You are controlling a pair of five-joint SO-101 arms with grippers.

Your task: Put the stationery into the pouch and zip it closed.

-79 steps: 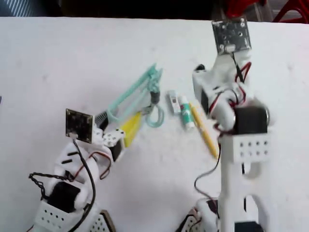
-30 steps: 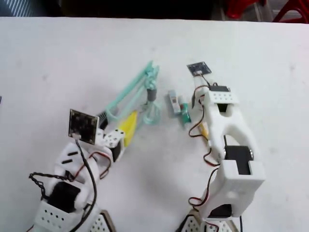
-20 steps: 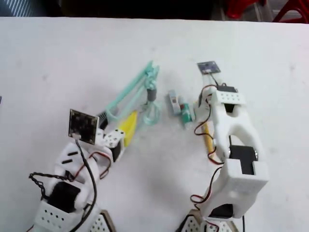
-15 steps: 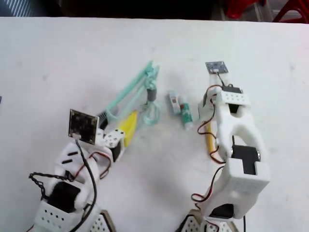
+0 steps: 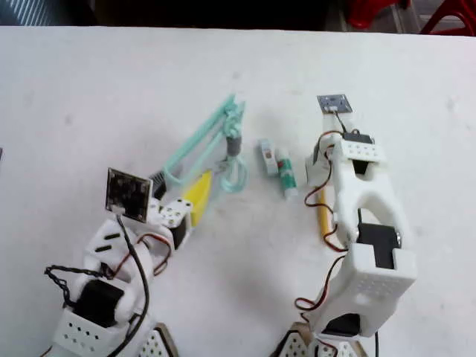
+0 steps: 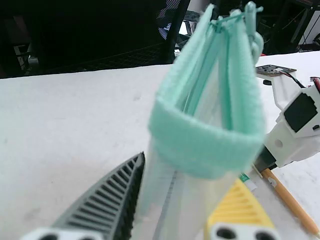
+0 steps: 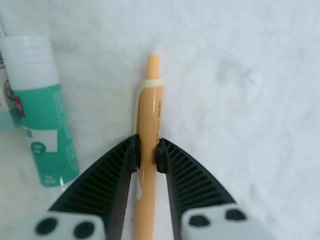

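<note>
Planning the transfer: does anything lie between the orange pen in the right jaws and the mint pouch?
Yes. A green-and-white glue stick and a small grey-white block lie on the white table between the orange plastic pen and the mint-trimmed clear pouch.

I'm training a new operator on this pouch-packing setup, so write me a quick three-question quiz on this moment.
1. True or false: the right hand is shut on the orange pen.
2. What does the left hand hold? A. the pen B. the pouch C. nothing
3. Fill in the gap: beside the pen on the table lies a green and white ____ stick.

Key: 1 true; 2 B; 3 glue.
</note>
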